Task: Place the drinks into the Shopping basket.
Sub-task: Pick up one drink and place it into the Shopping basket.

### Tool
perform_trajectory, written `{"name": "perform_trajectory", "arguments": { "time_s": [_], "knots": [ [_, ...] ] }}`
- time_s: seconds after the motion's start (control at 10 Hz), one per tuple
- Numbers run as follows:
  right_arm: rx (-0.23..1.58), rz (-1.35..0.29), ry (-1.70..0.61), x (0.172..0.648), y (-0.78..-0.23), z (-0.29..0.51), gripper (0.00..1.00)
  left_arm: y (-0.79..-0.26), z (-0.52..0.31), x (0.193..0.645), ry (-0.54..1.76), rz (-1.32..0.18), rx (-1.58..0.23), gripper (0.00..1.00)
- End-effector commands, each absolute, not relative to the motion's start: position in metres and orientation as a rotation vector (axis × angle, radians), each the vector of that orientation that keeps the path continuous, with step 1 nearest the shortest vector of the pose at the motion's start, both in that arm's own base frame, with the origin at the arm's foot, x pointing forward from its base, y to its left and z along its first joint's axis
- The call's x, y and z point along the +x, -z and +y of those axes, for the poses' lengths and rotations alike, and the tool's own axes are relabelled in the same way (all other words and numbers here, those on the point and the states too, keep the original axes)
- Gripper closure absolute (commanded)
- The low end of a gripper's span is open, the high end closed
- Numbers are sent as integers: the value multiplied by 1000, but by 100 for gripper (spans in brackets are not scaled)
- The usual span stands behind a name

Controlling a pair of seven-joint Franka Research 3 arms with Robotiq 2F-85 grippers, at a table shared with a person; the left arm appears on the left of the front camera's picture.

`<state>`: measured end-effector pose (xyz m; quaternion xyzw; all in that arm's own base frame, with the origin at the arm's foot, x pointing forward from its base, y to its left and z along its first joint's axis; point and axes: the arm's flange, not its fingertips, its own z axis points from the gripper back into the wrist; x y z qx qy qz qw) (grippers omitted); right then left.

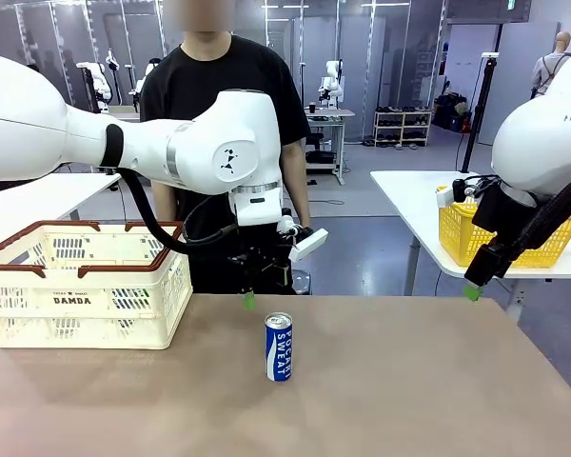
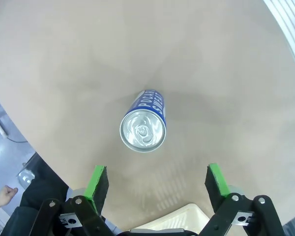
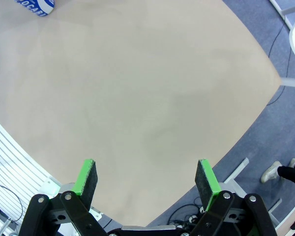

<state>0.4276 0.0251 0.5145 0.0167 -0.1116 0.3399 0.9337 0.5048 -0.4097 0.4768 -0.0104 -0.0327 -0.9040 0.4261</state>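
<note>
A slim blue-and-white drink can (image 1: 279, 347) with a silver top stands upright in the middle of the tan table. The cream-white Shopping basket (image 1: 86, 286) with a brown rim sits at the table's left. My left gripper (image 1: 266, 297) hangs open above and just behind the can. From the left wrist the can (image 2: 143, 129) is seen from above, ahead of the open left gripper (image 2: 157, 179), with nothing between the green pads. My right gripper (image 1: 471, 292) hovers at the table's right edge. In its wrist view the right gripper (image 3: 146, 174) is open over bare table, with the can (image 3: 37, 6) at the top left corner.
A person in a black shirt (image 1: 224, 86) stands at the far side of the table, behind my left arm. A yellow mesh basket (image 1: 495, 233) sits on a separate white table at the right. The table's edge (image 3: 246, 128) runs close to my right gripper.
</note>
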Motion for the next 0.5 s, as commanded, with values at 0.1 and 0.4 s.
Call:
{"name": "perform_trajectory", "arguments": {
  "time_s": [0.1,0.4],
  "knots": [
    [32,-227,-710,427,-515,22,0,-474,-429,507,2295,-21,-13,0],
    [32,-227,-710,427,-515,22,0,-464,-443,514,2291,24,4,0]
  ]
}}
